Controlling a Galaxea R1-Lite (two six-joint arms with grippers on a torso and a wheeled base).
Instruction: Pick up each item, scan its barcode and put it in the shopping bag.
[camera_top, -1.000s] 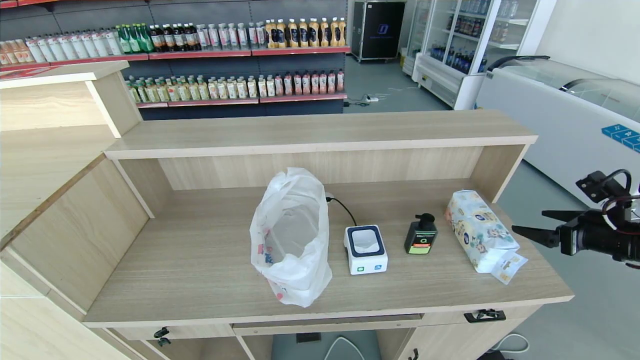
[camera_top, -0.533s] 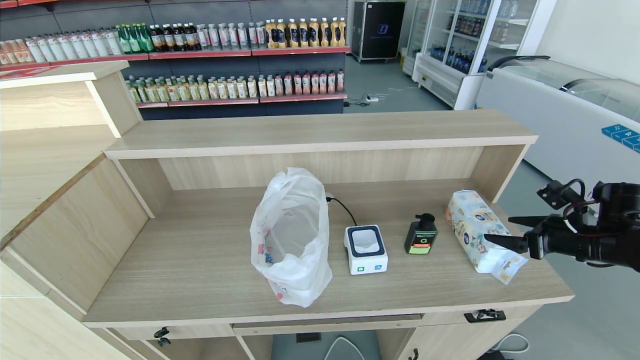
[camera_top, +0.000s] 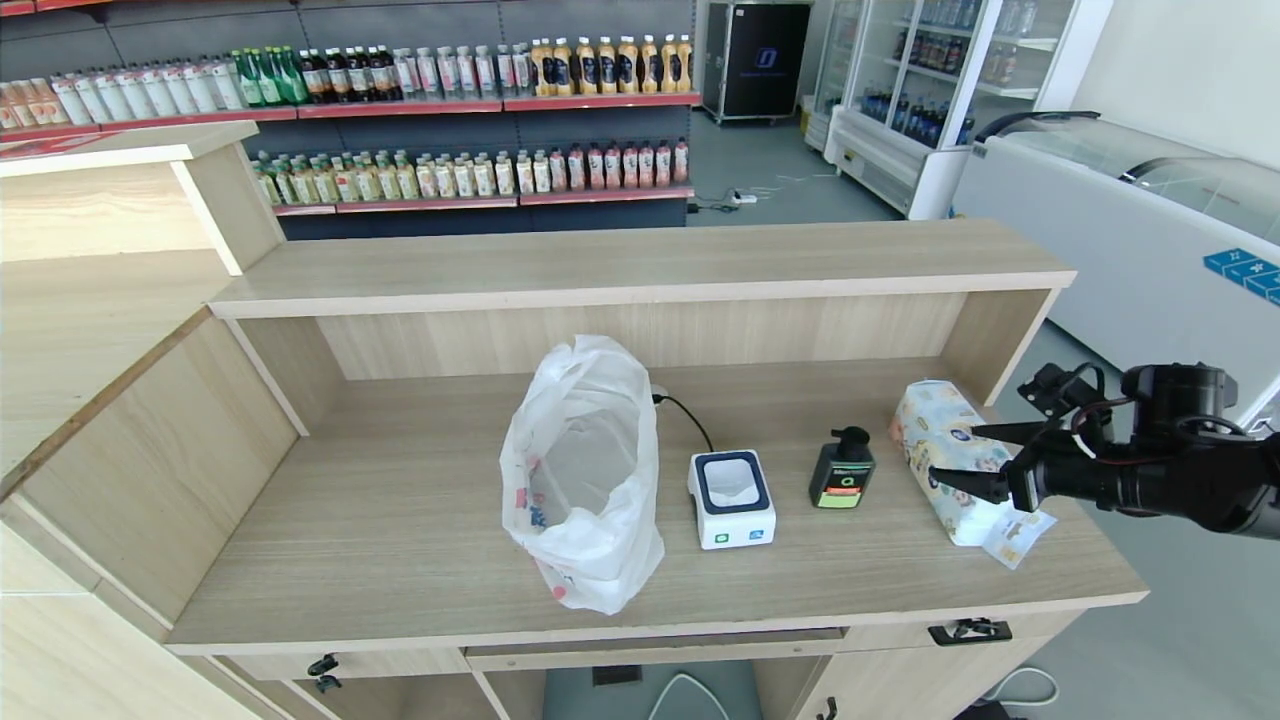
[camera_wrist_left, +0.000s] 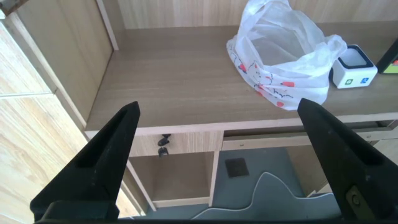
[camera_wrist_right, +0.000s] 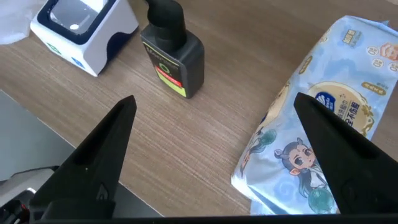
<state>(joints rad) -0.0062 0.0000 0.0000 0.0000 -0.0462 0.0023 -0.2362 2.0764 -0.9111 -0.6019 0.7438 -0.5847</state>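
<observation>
We are holding our right gripper (camera_top: 953, 451) wide open over the tissue pack (camera_top: 928, 415), right of the scanner (camera_top: 731, 497) past the pump bottle (camera_top: 841, 470); the shopping bag (camera_top: 585, 470) is standing left of it, and our left gripper (camera_wrist_left: 219, 104) is gaping wide too.

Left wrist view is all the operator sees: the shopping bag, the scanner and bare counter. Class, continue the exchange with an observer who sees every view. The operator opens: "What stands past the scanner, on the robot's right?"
Observer: A black pump bottle stands upright beside the scanner, apart from it.
Operator: Is anything farther along?
Observer: Yes, a printed soft pack lies at the right end of the counter.
Operator: Where is the other arm?
Observer: The right gripper is open at that pack, with one finger over it and the other over the wood between pack and bottle. It grips nothing.
</observation>
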